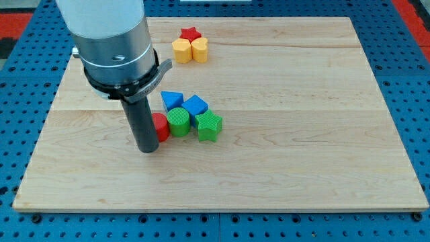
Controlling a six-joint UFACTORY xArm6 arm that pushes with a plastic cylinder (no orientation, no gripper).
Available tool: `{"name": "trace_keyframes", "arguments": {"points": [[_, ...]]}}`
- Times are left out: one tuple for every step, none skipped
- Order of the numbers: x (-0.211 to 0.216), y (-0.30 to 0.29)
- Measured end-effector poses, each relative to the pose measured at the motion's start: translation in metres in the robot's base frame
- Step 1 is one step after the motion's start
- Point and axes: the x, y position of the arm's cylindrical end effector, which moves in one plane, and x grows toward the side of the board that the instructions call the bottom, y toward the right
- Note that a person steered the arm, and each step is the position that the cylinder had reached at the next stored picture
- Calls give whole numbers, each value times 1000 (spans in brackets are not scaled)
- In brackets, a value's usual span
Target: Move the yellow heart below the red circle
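Observation:
The yellow heart [199, 49] lies near the view's top centre of the wooden board [302, 134], touching a yellow hexagon [181, 50] on its left, with a red star [191, 33] just above them. The red circle [160, 126] sits left of centre, partly hidden by my rod. My tip [148, 149] rests on the board at the red circle's left side, touching or almost touching it, far below and left of the yellow heart.
A green cylinder [179, 123] touches the red circle's right side. A green star [209, 126], a blue triangle [172, 100] and a blue cube-like block [195, 106] cluster with them. The board lies on a blue perforated table [410, 40].

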Motion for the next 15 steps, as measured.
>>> {"name": "trace_keyframes", "arguments": {"points": [[-11, 4], [14, -26], [-59, -35], [-141, -18], [-205, -1], [-249, -13], [-270, 53], [-268, 94], [-227, 96], [-199, 110], [-177, 111], [-162, 112], [-152, 143], [-124, 151], [-126, 140]]}}
